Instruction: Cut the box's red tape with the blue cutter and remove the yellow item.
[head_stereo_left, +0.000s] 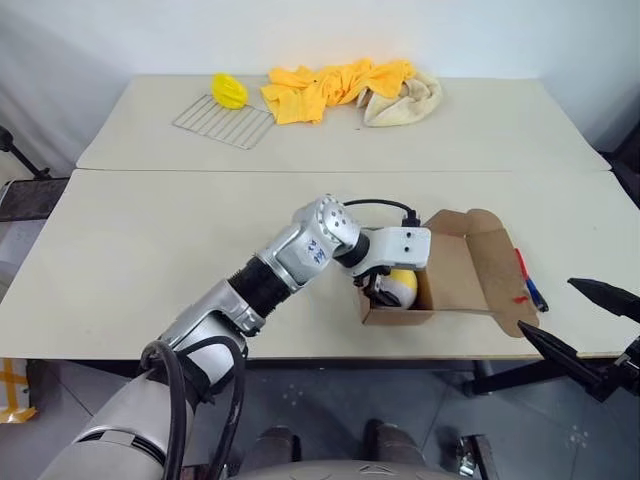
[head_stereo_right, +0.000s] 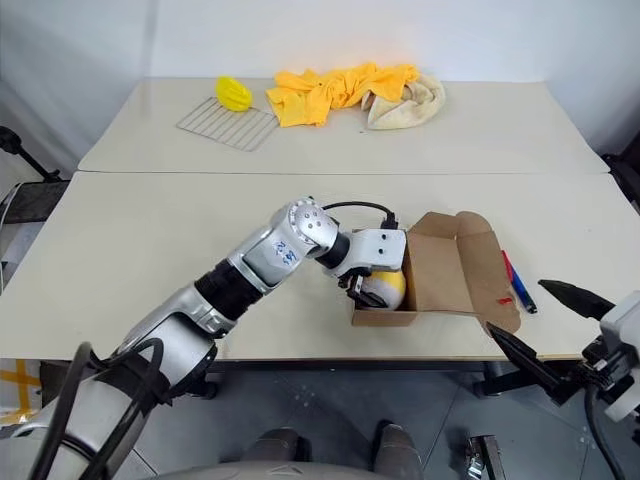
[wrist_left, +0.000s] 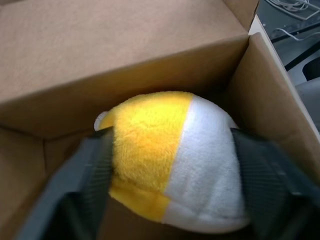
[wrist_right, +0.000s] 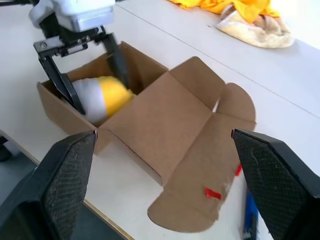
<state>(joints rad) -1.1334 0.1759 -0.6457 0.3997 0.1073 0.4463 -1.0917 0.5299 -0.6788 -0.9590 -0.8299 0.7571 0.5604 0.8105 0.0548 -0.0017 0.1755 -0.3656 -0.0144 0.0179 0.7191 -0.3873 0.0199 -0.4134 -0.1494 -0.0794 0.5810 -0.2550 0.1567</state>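
Observation:
The brown cardboard box (head_stereo_left: 395, 317) stands open near the table's front edge, its flaps spread flat to the right. The yellow item (wrist_left: 150, 145), a yellow-and-white plush, lies inside it. My left gripper (head_stereo_left: 395, 290) reaches down into the box, and its black fingers (wrist_left: 85, 185) press on both sides of the plush. Torn bits of red tape (wrist_right: 212, 193) cling to the outer flap. The blue cutter (head_stereo_left: 535, 293) lies on the table just right of the flaps. My right gripper (head_stereo_left: 580, 322) hovers open off the table's front right edge, holding nothing.
On the far table are a wire rack (head_stereo_left: 222, 122) with a small yellow object (head_stereo_left: 229, 90), a crumpled yellow cloth (head_stereo_left: 335, 85) and a beige towel (head_stereo_left: 405, 100). A seam (head_stereo_left: 200, 170) divides the two tables. The box sits close to the near edge.

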